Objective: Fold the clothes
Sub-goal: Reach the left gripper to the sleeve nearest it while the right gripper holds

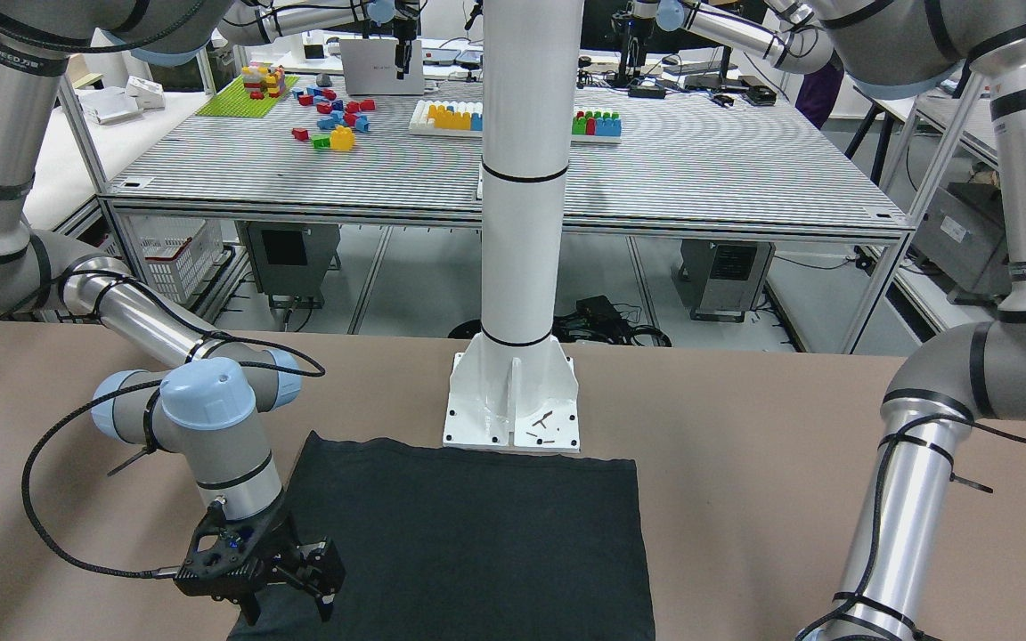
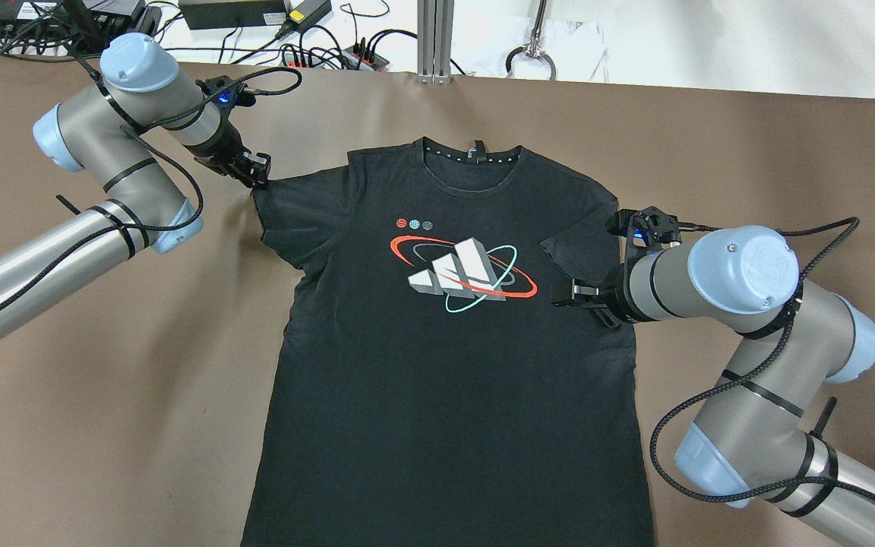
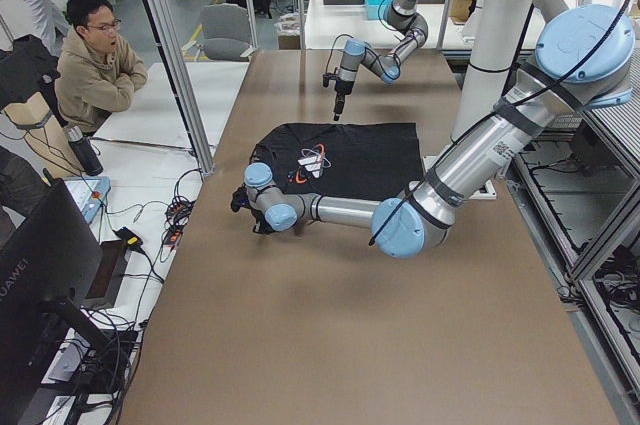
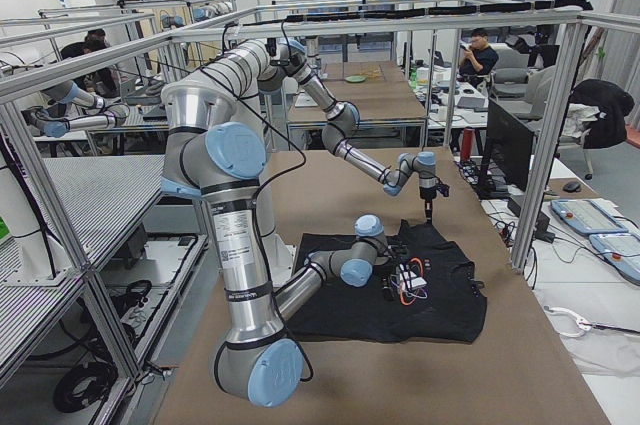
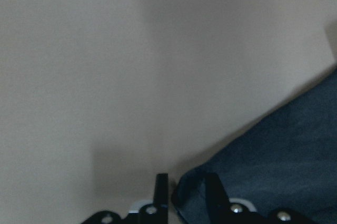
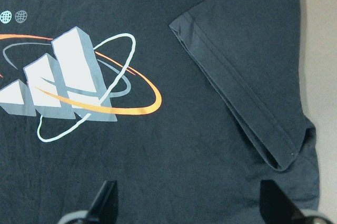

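The brown matte counter [image 2: 103, 425] carries a black short-sleeved T-shirt [image 2: 445, 395] with a white-and-orange print, spread flat from the left claw [image 2: 259, 171] to beneath the right claw [image 2: 578, 292].

We see a matt black cloth T-shirt [image 2: 445, 395], smooth printed logo [image 2: 464, 275], matt brown counter [image 2: 126, 425], glossy white pillar [image 1: 524, 223].

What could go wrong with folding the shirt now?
The left gripper has only the very edge of the T-shirt's sleeve between its jaws, so it might slip out. The other sleeve lies folded in loosely; the open right gripper beside it could drag it crooked.
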